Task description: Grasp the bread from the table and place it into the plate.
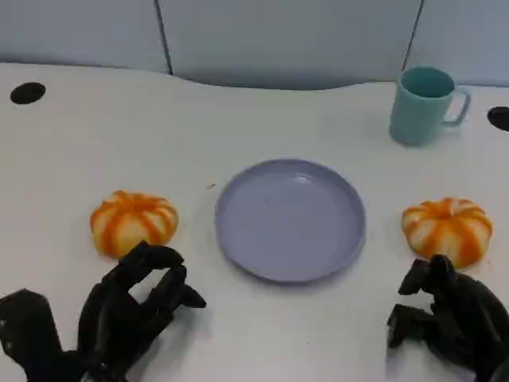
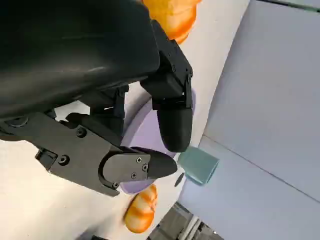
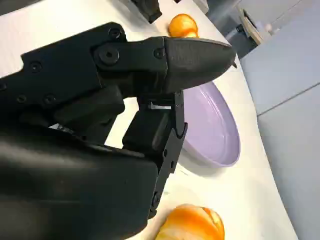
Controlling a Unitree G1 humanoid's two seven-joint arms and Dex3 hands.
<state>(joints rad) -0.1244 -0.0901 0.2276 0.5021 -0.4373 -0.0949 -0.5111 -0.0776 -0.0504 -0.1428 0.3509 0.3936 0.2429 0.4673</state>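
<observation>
Resting on the white bench (image 1: 262,334), two orange-striped bread rolls flank the lavender plate (image 1: 290,219): the left roll (image 1: 133,222) and the right roll (image 1: 448,229). The left robot hand (image 1: 135,306) and right robot hand (image 1: 441,314) hover near them, fingers apart, holding nothing.

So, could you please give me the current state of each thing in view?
Left bread: on table, not held.
Right bread: on table, not held.
Plate: empty.
Mug: upright; contents unclear.
Left hand: open, holds nothing.
Right hand: open, holds nothing.
</observation>
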